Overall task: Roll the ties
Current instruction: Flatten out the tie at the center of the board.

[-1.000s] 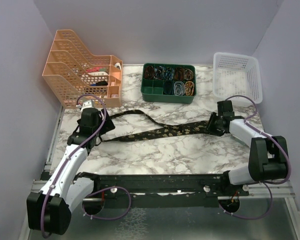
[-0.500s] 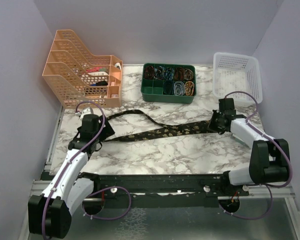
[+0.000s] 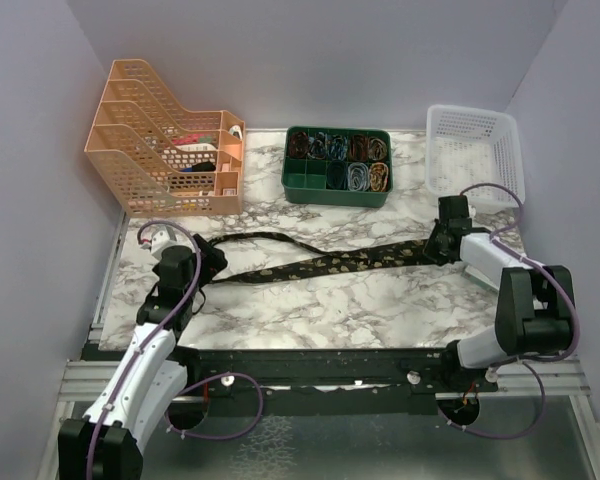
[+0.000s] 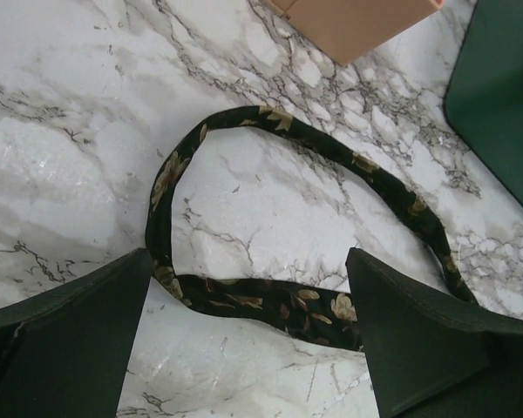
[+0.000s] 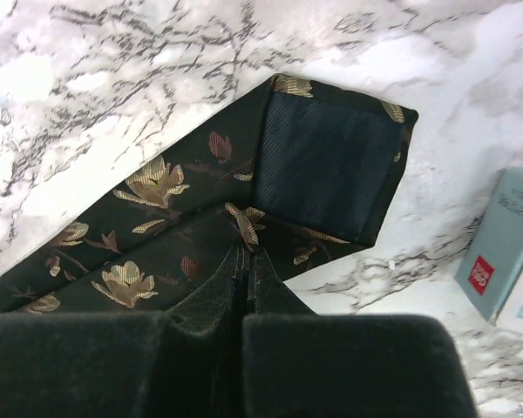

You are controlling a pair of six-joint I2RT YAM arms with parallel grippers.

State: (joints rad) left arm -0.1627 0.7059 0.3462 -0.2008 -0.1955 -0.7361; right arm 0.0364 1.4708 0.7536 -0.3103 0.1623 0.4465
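The right gripper (image 5: pixel 247 266) is closed on the tie (image 5: pixel 157 218): its two dark fingers meet with no gap and pinch the fabric close to the wide end. There the tie is folded over, so a plain dark lining with fine ribs shows beside the woven black face with gold-tan flowers. The left gripper (image 4: pixel 248 261) is spread wide above the desk (image 4: pixel 70 104) and holds nothing. The narrow part of the tie (image 4: pixel 375 174) lies flat between its fingers (image 4: pixel 70 340) in a smooth open loop. Whether the fingers touch the fabric, I cannot tell.

In the top view the tie (image 3: pixel 320 264) stretches across the middle of the desk (image 3: pixel 360 300), from the left gripper (image 3: pixel 206 262) to the right gripper (image 3: pixel 432 245). The desk has a glossy white marble pattern with grey veins.

The gripper bodies fill the lower part of both wrist views and hide the tie under them. The left arm reaches forward and low near the left desk edge. The right arm bends inward, its wrist low and pointing left.

Behind the tie stands a green tray (image 3: pixel 330 195) with compartments of coiled things too small to name. An orange mesh rack (image 3: pixel 165 140) is at far left, and a white mesh basket (image 3: pixel 475 150) is at far right. A small pale box (image 5: pixel 506 244) is cut off at the edge of the right wrist view.
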